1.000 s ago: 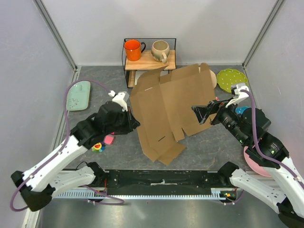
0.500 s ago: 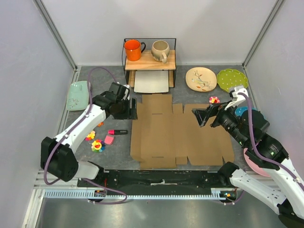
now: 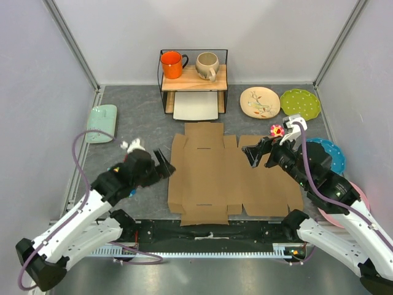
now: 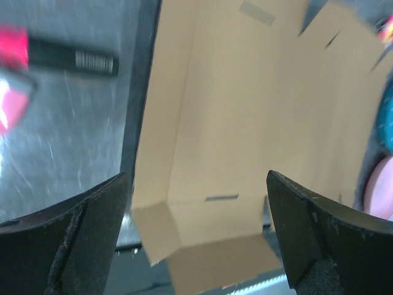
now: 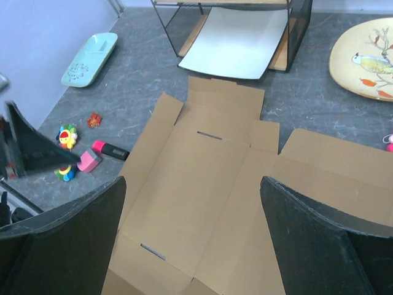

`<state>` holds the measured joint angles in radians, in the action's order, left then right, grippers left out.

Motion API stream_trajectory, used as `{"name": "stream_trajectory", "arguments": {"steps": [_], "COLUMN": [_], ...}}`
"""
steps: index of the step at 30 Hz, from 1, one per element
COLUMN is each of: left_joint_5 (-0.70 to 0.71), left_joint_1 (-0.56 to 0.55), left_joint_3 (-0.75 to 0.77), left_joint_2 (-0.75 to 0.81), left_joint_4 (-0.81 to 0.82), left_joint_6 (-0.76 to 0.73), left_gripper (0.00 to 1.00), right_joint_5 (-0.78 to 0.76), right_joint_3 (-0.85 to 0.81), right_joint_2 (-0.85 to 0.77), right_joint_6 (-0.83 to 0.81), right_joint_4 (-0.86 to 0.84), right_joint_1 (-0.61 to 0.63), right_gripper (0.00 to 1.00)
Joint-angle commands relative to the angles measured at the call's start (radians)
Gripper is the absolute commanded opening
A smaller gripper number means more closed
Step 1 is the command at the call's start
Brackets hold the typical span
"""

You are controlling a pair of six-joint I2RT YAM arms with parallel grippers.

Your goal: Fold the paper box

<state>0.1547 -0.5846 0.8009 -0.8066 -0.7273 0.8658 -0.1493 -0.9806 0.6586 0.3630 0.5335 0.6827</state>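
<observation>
Left end effector (image 4: 198, 176), right end effector (image 5: 191, 179) spread; paper box (image 3: 209, 178) flat brown cardboard.

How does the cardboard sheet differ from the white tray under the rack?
The cardboard sheet is brown, the tray white. The sheet is bigger, with flaps and slits; the tray is a plain rectangle. The sheet lies in the open, the tray under the rack. Both lie flat.

A grey mottled tabletop (image 3: 135, 110) is enclosed by pale lilac walls (image 3: 276, 37) and metal corner posts (image 3: 72, 43); a black wire shelf (image 3: 184, 85) is set at upper centre.
</observation>
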Motion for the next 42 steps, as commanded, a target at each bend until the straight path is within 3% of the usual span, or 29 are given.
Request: {"name": "stream_trajectory", "arguments": {"steps": [1,4,8,17,23,26,30,32,36,42], "left_joint_5": [0.138,0.195,0.212,0.272,0.22,0.177,0.129,0.103,0.069,-0.038], "left_joint_1": [-0.217,-0.312,-0.334,-0.333,-0.304,-0.288,-0.287,-0.287,-0.287,-0.287], "left_joint_3": [-0.192,-0.294,-0.367,-0.469,-0.558,-0.585,-0.556,-0.467,-0.245,0.039], "left_joint_2": [0.053,0.034,-0.009,-0.12,-0.075,-0.077,-0.083,-0.097,-0.086,-0.095], "left_joint_4": [0.023,0.023,0.139,0.46,0.643,0.701,0.723,0.628,0.472,0.39], "left_joint_6": [0.511,0.659,0.694,0.501,0.378,0.322,0.198,0.119,-0.106,-0.342], "left_gripper": [1.0,0.99,0.99,0.98,0.75,0.42,0.19,0.02,0.02,0.02], "right_joint_5": [0.027,0.031,0.036,0.033,0.033,0.03,0.031,0.03,0.028,0.016], "right_joint_3": [0.031,0.049,0.062,0.1,0.118,0.125,0.126,0.122,0.097,0.0], "right_joint_2": [0.009,0.009,0.009,-0.005,-0.017,-0.011,-0.008,-0.008,-0.014,-0.013], "right_joint_6": [0.021,0.027,0.031,0.033,0.034,0.03,0.03,0.025,0.024,-0.005], "right_joint_4": [-0.052,-0.061,-0.063,-0.06,-0.058,-0.058,-0.059,-0.058,-0.053,-0.015], "right_joint_1": [0.0,0.0,0.0,0.0,0.0,0.0,0.0,0.0,0.001,0.0], "right_gripper": [0.98,0.98,0.98,0.98,0.98,0.98,0.98,0.98,0.98,0.98]}}
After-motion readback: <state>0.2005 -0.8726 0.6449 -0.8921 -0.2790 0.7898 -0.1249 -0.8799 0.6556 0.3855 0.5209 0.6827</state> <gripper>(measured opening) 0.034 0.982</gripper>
